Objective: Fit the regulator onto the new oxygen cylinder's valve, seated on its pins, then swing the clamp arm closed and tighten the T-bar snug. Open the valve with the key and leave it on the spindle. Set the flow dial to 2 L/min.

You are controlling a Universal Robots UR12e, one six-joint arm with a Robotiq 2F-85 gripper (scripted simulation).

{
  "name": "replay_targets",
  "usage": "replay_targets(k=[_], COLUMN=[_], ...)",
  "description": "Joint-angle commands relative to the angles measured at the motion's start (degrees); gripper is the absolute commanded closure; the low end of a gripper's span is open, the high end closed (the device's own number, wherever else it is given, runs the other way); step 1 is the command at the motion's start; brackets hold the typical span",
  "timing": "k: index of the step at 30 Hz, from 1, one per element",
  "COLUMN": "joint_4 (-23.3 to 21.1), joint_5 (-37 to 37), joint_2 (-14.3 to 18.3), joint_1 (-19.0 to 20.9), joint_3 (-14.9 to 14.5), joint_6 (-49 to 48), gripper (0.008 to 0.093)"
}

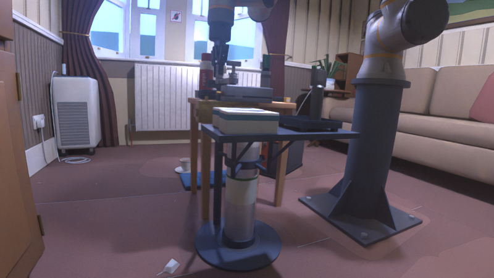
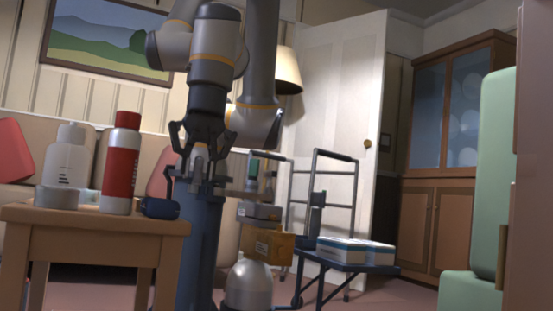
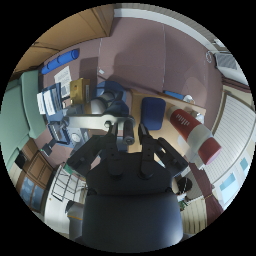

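Note:
The grey handle (image 3: 128,132) at the end of the metal clamp arm (image 3: 95,119) stands upright between my fingers. My gripper (image 3: 128,129) is open around it and holds nothing. The arm runs across the regulator body (image 3: 76,124), which sits on top of the oxygen cylinder (image 1: 240,193) beside the wooden table; from the second side camera my gripper (image 2: 201,166) hangs straight down over this fitting. The cylinder stands in a round blue base (image 1: 237,246) on the floor. The flow dial and the valve key I cannot make out.
The robot's pedestal (image 1: 366,152) stands right of the cylinder. The wooden table (image 2: 86,229) holds a red bottle (image 2: 122,162), a white bottle (image 2: 68,157) and a blue pouch (image 2: 160,207). A low blue trolley (image 1: 276,133) carries flat boxes (image 1: 247,119). A sofa runs along the wall.

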Motion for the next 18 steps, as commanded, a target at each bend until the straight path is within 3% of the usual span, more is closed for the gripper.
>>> replay_targets(k=[1,9,18], joint_4=[0.0,0.5,3.6], joint_5=[0.0,0.0,0.0], joint_2=[0.0,-0.5,-3.2], joint_1=[0.0,0.0,0.0], joint_3=[0.0,-0.1,-0.6], joint_6=[0.0,0.0,0.0], gripper=[0.0554,0.0554,0.0554])
